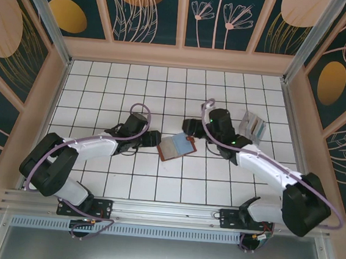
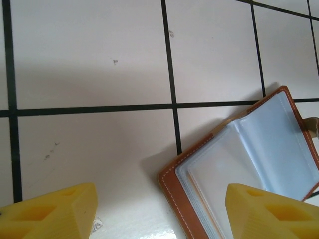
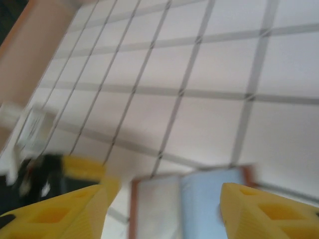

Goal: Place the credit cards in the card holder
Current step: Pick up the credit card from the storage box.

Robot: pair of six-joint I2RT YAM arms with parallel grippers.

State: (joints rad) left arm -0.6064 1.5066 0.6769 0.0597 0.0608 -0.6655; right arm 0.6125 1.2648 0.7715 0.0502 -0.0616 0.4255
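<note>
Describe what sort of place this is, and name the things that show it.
Most likely a purpose-built robot test cell, not a home: a white gridded table walled in by painted leaf-pattern panels, with a left arm and right arm bolted to a metal rail at its near edge.

The table point(image 1: 103, 86) lies bare across its far and left tiles. At the middle, the left claw point(image 1: 156, 140) and right claw point(image 1: 191, 130) crowd the open card holder point(image 1: 176, 146) from either side, and a striped packet point(image 1: 254, 126) lies farther right.
</note>
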